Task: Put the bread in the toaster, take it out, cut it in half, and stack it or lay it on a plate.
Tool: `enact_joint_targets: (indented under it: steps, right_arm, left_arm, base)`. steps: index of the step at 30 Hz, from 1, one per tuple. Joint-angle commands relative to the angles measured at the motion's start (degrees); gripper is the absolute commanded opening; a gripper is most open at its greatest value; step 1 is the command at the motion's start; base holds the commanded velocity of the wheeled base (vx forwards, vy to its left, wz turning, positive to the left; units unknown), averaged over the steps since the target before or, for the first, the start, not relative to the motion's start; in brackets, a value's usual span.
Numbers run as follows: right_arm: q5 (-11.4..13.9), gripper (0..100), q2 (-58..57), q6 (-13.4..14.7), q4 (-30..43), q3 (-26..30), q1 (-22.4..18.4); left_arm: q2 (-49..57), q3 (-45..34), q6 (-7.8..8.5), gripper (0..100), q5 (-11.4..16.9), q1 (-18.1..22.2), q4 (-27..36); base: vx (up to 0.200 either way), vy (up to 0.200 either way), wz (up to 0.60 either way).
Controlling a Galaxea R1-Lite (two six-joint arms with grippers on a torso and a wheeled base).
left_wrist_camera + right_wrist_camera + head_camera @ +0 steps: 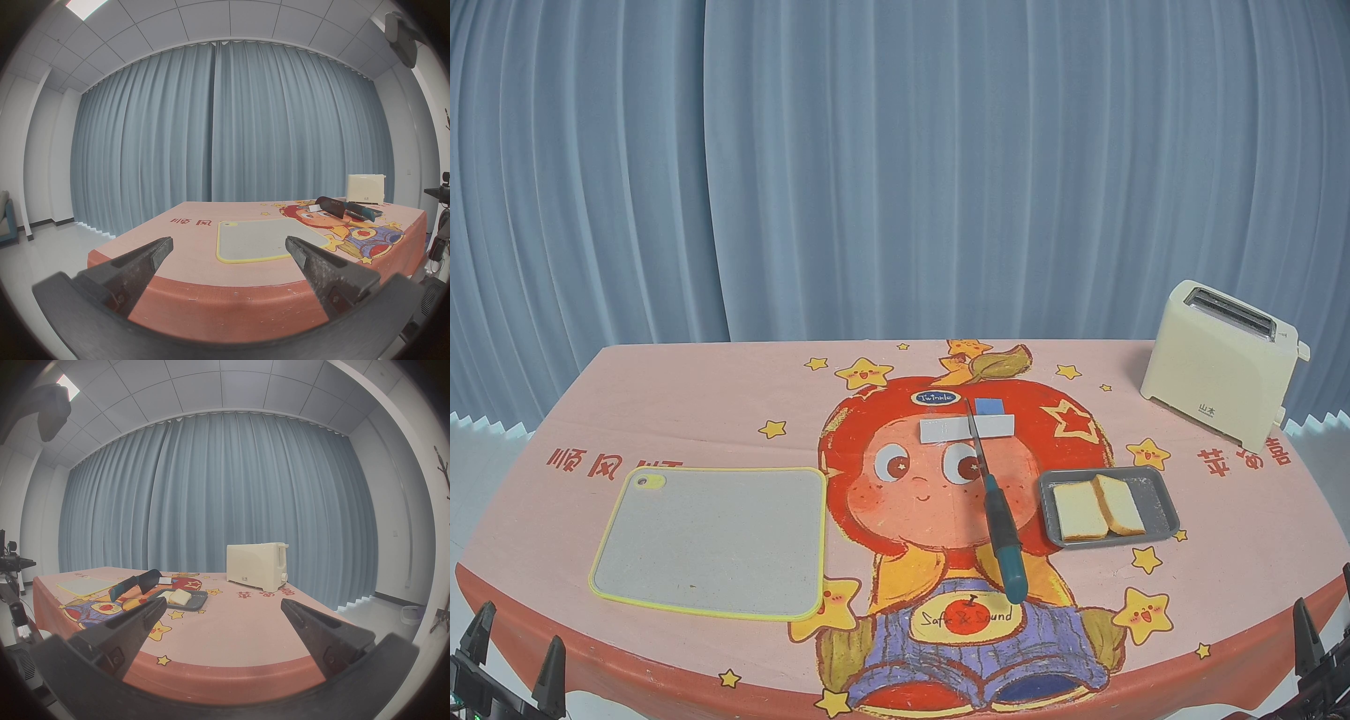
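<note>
Hovering off the table's [684, 403] near edge, left gripper [228, 241] and right gripper [222, 603] both gape wide, empty. Cutting board [712, 542] near left, teal-handled knife [1001, 525] centre, two bread slices [1097, 508] on grey tray [1162, 502] just right of it. Cream toaster [1221, 361] far right.

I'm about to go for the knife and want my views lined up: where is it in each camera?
Head view: knife lies between cutting board and bread tray, teal handle toward the robot.
Left wrist view: knife lies beyond the cutting board, in front of the toaster.
Right wrist view: knife lies between cutting board and bread tray.
Shared landmark: the cream toaster.
</note>
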State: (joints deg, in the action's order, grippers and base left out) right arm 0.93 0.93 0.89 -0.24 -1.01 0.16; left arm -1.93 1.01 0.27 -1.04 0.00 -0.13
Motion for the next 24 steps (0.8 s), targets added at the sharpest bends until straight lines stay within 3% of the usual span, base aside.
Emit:
enact_joint_targets:
  steps: [1,24]
  right_arm:
    - [0.0,100,-0.9,0.0,0.0,1.0,0.0]
    - [0.0,100,-0.9,0.1,0.0,1.0,0.0]
  left_arm:
    - [-0.1,-1.0,0.0,100,0.0,0.0,0.0]
    - [-0.1,-1.0,0.0,100,0.2,0.0,0.0]
  base:
    - [0.0,0.0,0.0]
    - [0.0,0.0,0.0]
